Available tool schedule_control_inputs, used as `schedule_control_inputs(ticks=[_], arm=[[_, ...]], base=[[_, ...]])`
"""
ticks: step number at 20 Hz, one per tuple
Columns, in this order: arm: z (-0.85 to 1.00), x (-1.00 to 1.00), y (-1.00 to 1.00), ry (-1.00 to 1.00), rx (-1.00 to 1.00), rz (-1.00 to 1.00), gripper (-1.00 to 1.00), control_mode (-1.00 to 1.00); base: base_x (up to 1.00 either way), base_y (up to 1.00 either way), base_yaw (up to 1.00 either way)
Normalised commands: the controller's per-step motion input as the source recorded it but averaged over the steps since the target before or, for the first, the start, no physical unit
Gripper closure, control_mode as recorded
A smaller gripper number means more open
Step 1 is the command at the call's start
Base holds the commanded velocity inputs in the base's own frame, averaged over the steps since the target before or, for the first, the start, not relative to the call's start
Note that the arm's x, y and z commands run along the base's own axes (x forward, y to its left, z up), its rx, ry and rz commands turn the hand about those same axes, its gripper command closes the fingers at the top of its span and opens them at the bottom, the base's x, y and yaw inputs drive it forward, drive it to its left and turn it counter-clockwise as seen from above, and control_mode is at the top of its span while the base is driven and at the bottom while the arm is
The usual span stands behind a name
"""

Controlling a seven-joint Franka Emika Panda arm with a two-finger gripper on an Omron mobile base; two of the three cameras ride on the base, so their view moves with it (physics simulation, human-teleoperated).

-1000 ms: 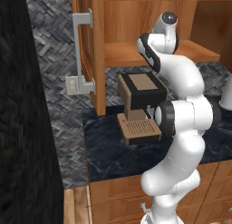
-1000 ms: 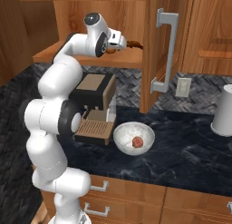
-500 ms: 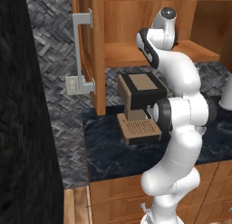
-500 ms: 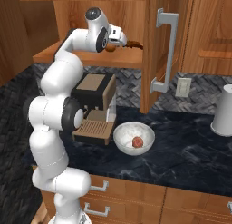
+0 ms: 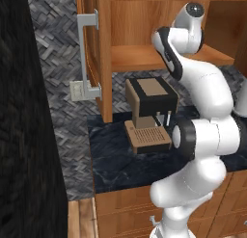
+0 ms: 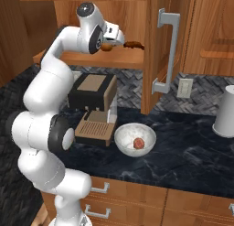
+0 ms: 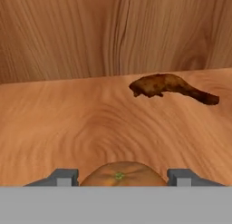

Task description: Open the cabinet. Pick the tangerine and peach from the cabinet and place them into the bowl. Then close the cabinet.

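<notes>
The tangerine [image 7: 119,175] is pinched between the fingers of the gripper [image 7: 119,178] above the shelf of the open cabinet [image 6: 114,60]. The peach [image 6: 138,143] is seen in the bowl [image 6: 124,139] on the counter [image 6: 192,152].

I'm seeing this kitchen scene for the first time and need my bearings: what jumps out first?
The white arm reaches up into the open cabinet, its gripper holding the tangerine above the wooden shelf, with a dark brown elongated item lying farther back. Below on the dark counter, the speckled bowl already holds the peach, beside the brown coffee machine.
</notes>
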Motion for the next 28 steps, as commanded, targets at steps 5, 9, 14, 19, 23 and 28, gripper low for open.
schedule_control_inputs(ticks=[5, 9, 14, 19, 23, 28], arm=[[0.04, -1.0, 0.0, -0.01, 0.07, -0.03, 1.0, -1.0], [0.13, -1.0, 0.0, 0.1, 0.11, -0.08, 1.0, -1.0], [0.07, -1.0, 0.0, 0.2, 0.09, -0.08, 1.0, -1.0], [-0.49, -1.0, 0.0, 0.25, 0.0, 0.0, 1.0, -1.0], [-0.84, -0.84, -0.02, 0.33, 0.0, 0.0, 1.0, -1.0], [-0.9, -0.3, -0.12, 0.43, 0.0, 0.0, 1.0, -1.0]], base=[[0.0, 0.0, 0.0], [0.0, 0.0, 0.0], [0.0, 0.0, 0.0], [0.0, 0.0, 0.0], [0.0, 0.0, 0.0], [0.0, 0.0, 0.0]])
